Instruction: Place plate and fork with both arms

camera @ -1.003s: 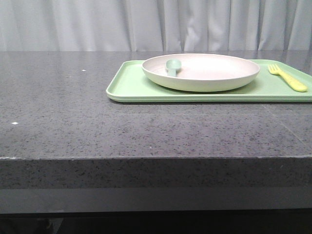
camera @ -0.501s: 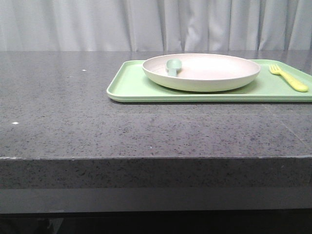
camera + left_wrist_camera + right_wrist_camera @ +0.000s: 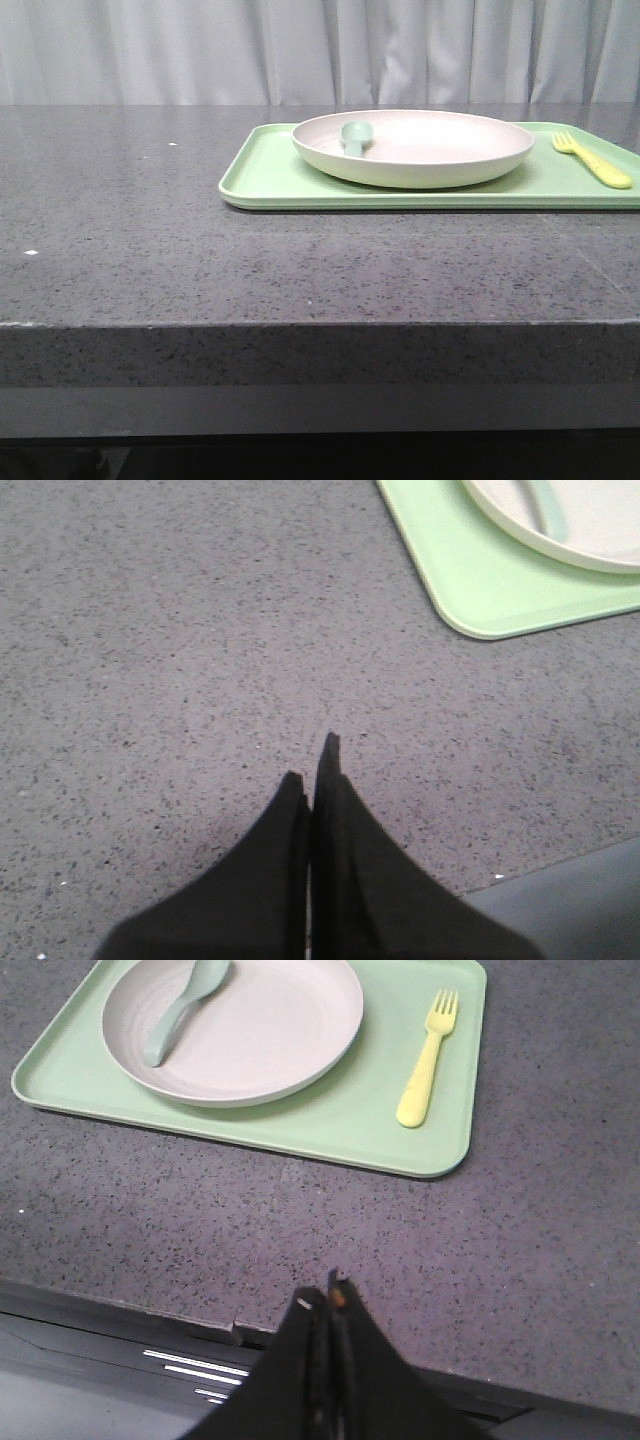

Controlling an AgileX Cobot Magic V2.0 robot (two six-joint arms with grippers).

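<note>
The cream-white plate (image 3: 415, 148) sits on the left part of a light-green tray (image 3: 275, 180). It also shows in the right wrist view (image 3: 250, 1035) and partly in the left wrist view (image 3: 590, 525). The pale-yellow fork (image 3: 592, 160) lies on the tray to the right of the plate, tines away from me; it also shows in the right wrist view (image 3: 425, 1065). My left gripper (image 3: 312, 765) is shut and empty over bare counter, short of the tray's near left corner. My right gripper (image 3: 325, 1295) is shut and empty above the counter's front edge. Neither gripper shows in the front view.
A teal-green spoon (image 3: 354, 135) lies in the plate, also in the right wrist view (image 3: 180, 1010). The tray (image 3: 330, 1125) sits at the back right of the dark speckled counter (image 3: 150, 220). The counter's front edge (image 3: 150, 1315) runs under my right gripper. A grey curtain hangs behind.
</note>
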